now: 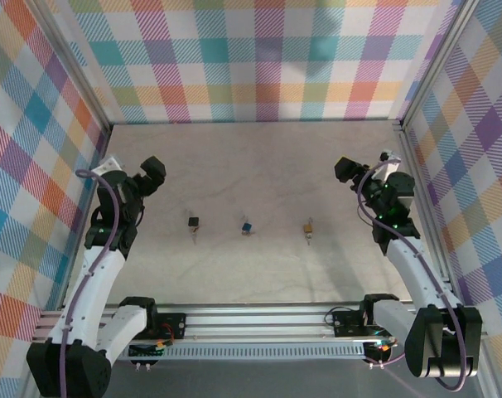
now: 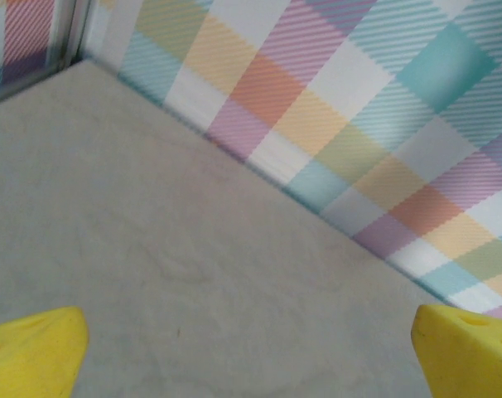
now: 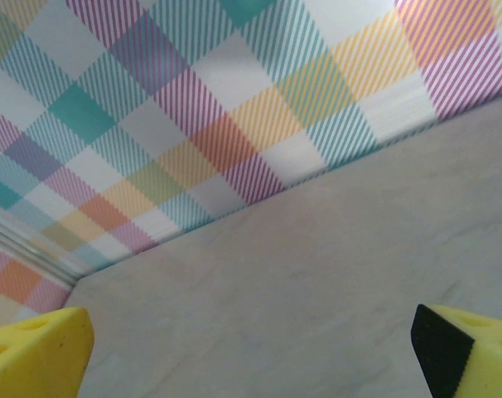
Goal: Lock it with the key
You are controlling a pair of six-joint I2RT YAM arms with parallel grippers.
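Pale tabletop: black padlock, blue padlock, brass padlock, spaced row.

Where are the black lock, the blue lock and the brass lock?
black lock (image 1: 194,221), top external view, on its body.
blue lock (image 1: 246,225), top external view, on its body.
brass lock (image 1: 308,225), top external view, on its body.

Pale table: black padlock, blue padlock, brass padlock, in row, apart.

White left arm and right arm, black joints, purple cables, green lights on right wrist, yellow foam fingertips
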